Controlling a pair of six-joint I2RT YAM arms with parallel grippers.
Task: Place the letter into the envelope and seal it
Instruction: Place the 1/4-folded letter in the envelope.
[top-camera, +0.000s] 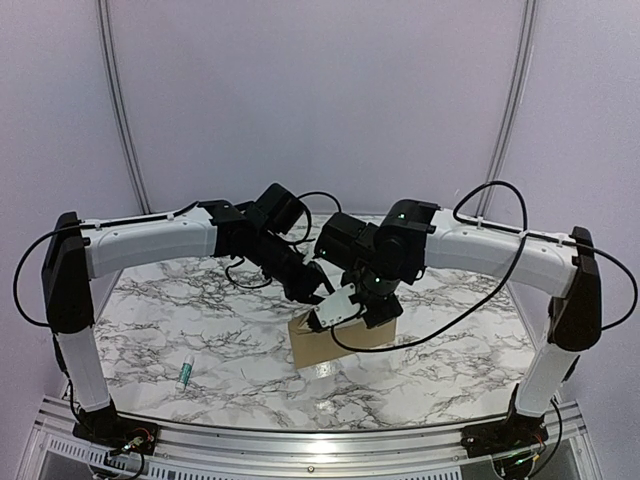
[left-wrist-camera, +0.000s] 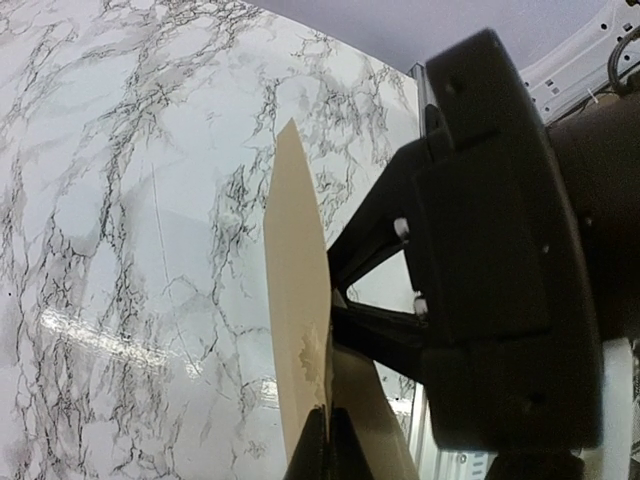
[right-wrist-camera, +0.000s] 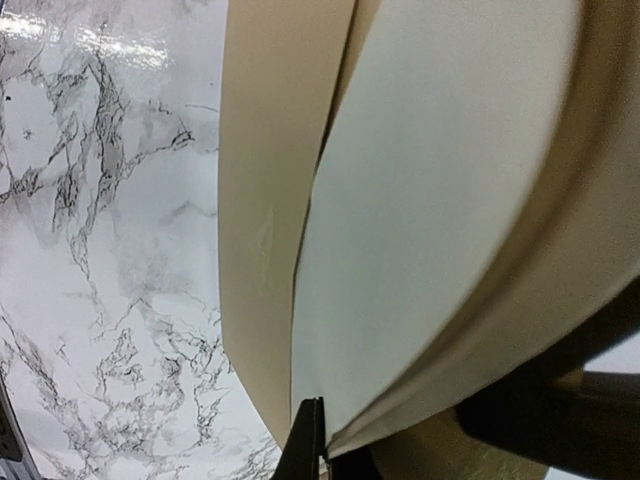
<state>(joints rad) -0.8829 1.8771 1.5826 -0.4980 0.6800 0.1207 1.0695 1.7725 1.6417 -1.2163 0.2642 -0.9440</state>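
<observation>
Tearing or creasing is the main risk. The left gripper (left-wrist-camera: 322, 445) is clamped tight on the edge of the envelope (left-wrist-camera: 295, 330), holding it tilted up over the table (left-wrist-camera: 120, 250). The right gripper (right-wrist-camera: 310, 440) seems pinched shut on the letter (right-wrist-camera: 430, 200), which bows between the envelope's tan layers. If the arms pull or twist unevenly, the sheet could buckle, jam or slip out.
</observation>
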